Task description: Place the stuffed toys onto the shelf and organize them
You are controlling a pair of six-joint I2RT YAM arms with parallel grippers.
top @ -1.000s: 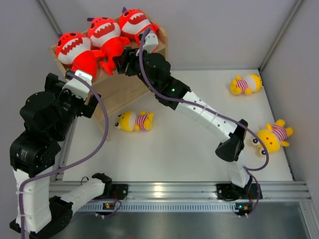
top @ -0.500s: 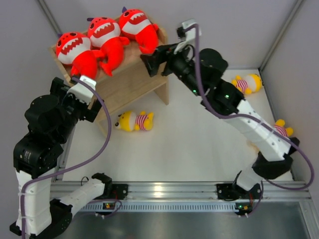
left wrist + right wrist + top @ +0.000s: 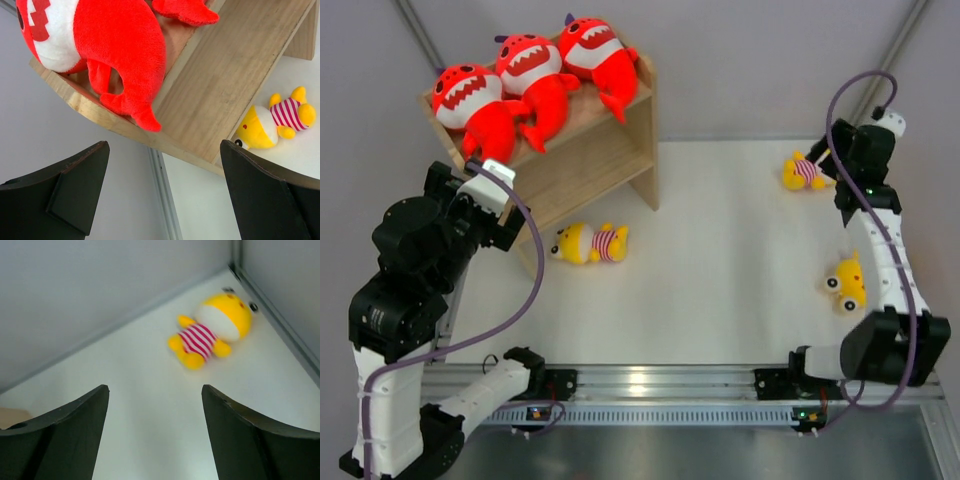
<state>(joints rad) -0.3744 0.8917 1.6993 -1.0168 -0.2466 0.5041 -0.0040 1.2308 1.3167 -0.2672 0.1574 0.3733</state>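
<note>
Three red sharks (image 3: 532, 75) lie in a row on top of the light-wood shelf (image 3: 595, 160). One shark (image 3: 100, 45) hangs over the shelf's edge just above my left gripper (image 3: 165, 192), which is open and holds nothing. One yellow striped doll (image 3: 590, 243) lies on the table in front of the shelf. Another doll (image 3: 805, 170) rests in the back right corner. My right gripper (image 3: 155, 435) hovers open and bare a little short of this doll (image 3: 212, 332). A third doll (image 3: 847, 282) lies by the right arm's middle link.
Grey walls close in the white table at the back and both sides. An aluminium rail (image 3: 640, 380) runs along the near edge by the arm bases. A frame strip (image 3: 162, 200) runs under the left gripper, next to the shelf's side panel (image 3: 225, 85).
My right arm let go of the rightmost shark on the shelf top and swung across to the back right corner. My left arm has barely moved.
</note>
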